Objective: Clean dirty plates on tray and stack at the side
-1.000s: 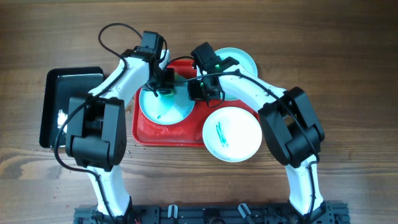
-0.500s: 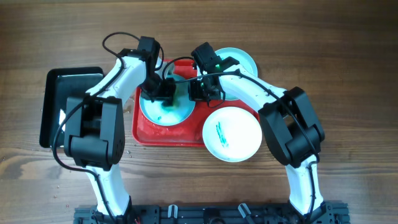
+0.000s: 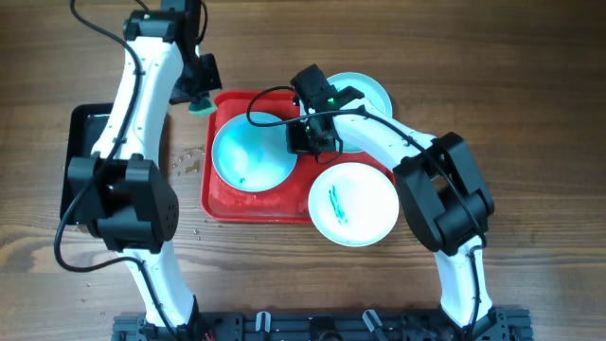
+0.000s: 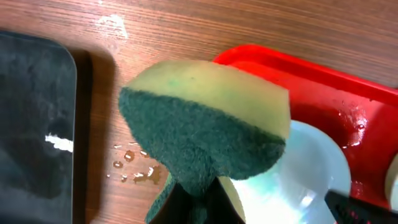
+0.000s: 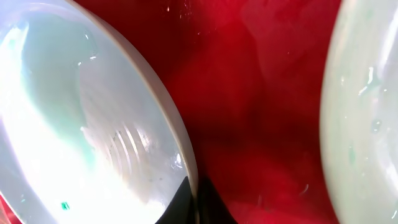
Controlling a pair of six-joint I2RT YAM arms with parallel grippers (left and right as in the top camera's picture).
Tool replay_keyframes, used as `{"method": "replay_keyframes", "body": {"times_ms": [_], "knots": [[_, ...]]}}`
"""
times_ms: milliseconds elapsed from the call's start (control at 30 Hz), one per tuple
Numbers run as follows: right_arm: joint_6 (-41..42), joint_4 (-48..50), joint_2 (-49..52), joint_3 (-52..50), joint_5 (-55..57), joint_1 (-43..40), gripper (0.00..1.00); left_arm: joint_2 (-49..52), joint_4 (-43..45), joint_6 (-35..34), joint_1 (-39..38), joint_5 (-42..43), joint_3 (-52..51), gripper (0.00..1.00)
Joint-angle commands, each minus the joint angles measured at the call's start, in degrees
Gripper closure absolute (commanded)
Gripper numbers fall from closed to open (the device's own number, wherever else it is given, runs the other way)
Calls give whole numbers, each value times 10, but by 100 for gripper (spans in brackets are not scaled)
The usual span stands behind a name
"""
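A: Where's the left end effector [image 3: 196, 90]?
B: Over the table [image 3: 530, 57], just off the tray's [image 3: 222, 206] back left corner, clamped on a sponge [image 4: 205, 134].
A: And the plates?
B: The first plate [image 3: 248, 156] lies in the tray's left half. The right end effector [image 3: 301, 140] pinches its right rim. The second plate [image 3: 371, 87] sits at the tray's back right corner, and the smeared third plate [image 3: 352, 204] at its front right.

The big red rectangular plastic tray [image 3: 225, 205] lies flat. A pale aqua round plate [image 3: 248, 152] sits in its left half, wet, with a tiny teal spot. The right gripper [image 3: 301, 140] pinches its right rim. A white round plate [image 3: 352, 204] with teal-green smears rests on the tray's front right corner. A third pale plate [image 3: 371, 90] lies at the back right corner, partly hidden.
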Motion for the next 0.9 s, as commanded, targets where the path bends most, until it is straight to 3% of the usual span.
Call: {"method": "replay_keyframes", "body": {"times_ms": [0, 167, 267, 333, 467, 767, 867], "knots": [[-22, -4, -16, 15, 15, 1, 96, -10, -18, -7, 28, 58, 20, 96], [-49, -21, -85, 15, 170, 38, 96, -10, -16, -7, 85, 110, 20, 96], [-60, -26, -119, 15, 348, 96, 96, -10, -13, -7, 97, 110, 20, 96], [-65, -27, -136, 15, 524, 150, 96, -10, -7, -7, 97, 110, 20, 96], [-146, -20, -136, 15, 752, 231, 96, -10, -5, -7, 97, 110, 20, 96], [-214, 62, -136, 15, 1000, 271, 96, -10, -5, -7, 97, 110, 20, 96], [-237, 90, -136, 15, 1005, 278, 95, -10, -5, -7, 97, 110, 20, 96]]}}
